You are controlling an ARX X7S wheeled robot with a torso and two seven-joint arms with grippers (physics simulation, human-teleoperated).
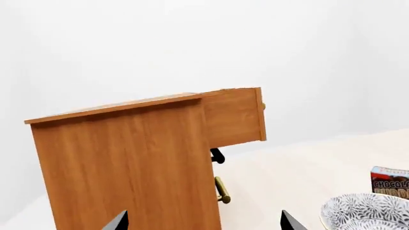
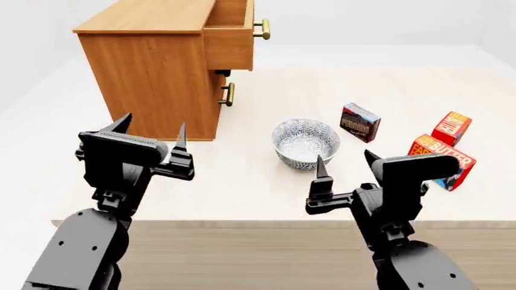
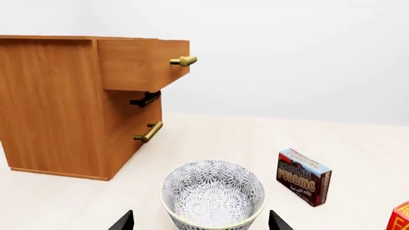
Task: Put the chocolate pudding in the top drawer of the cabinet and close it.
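Chocolate pudding's destination, the cabinet (image 2: 153, 66), is seen with its top drawer (image 2: 231, 30) already pulled out. The chocolate pudding (image 2: 359, 122) is left standing on the desk (image 2: 241, 181) beside the bowl (image 2: 305, 142), ungrasped. Both the left end effector (image 2: 151, 136) and right end effector (image 2: 347, 168) are spread wide, empty.

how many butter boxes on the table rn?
2. Both right of the bowl in the head view: one butter box farther back, a second butter box nearer, partly behind the right gripper. None seems hidden.
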